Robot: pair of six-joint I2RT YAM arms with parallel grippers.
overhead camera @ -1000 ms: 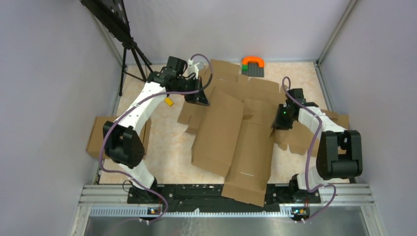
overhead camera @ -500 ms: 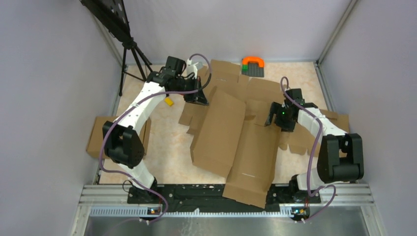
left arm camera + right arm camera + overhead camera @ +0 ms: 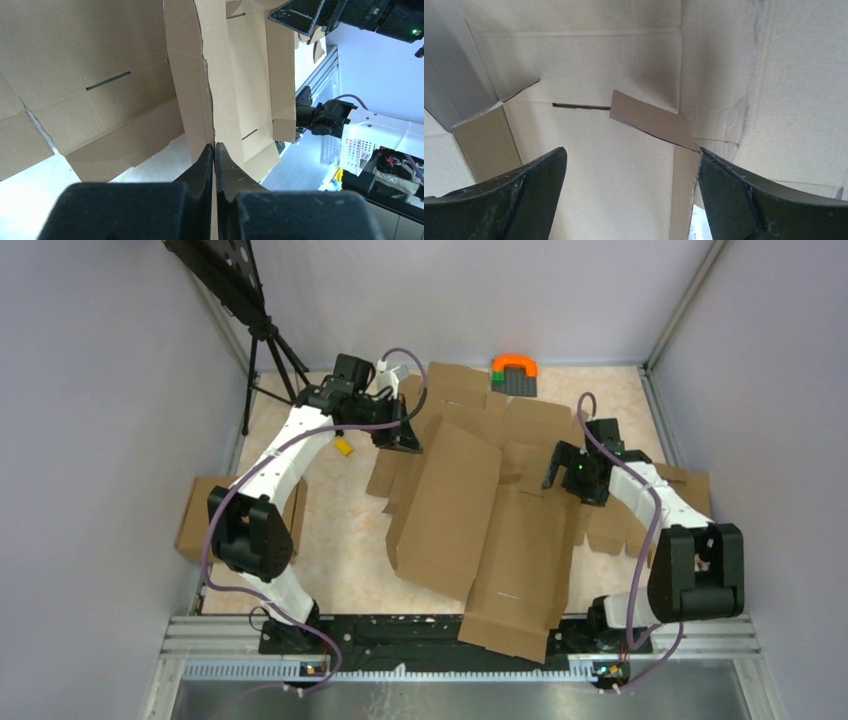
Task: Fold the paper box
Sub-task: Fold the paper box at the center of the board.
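Observation:
The paper box (image 3: 520, 540) is a big brown die-cut sheet lying across the table's middle, with one long panel (image 3: 445, 510) raised and tilted on its left side. My left gripper (image 3: 408, 440) is shut on the far edge of that raised panel. In the left wrist view the thin cardboard edge (image 3: 207, 100) runs straight into the closed left gripper (image 3: 214, 146). My right gripper (image 3: 562, 472) hovers open over the box's right side. In the right wrist view the right gripper (image 3: 630, 154) holds nothing, and below it lie the box floor (image 3: 614, 175), a slit and a small lifted tab (image 3: 649, 120).
An orange and green piece on a grey block (image 3: 514, 373) sits at the back. A small yellow object (image 3: 344, 447) lies by the left arm. A plain cardboard slab (image 3: 195, 520) lies at the left edge, brown scraps (image 3: 690, 485) at the right. A tripod (image 3: 268, 345) stands back left.
My right gripper has opened, let go of the box's right edge and drawn slightly back. The box's near panel has slid a little to the right. The left gripper has stayed shut on its panel.

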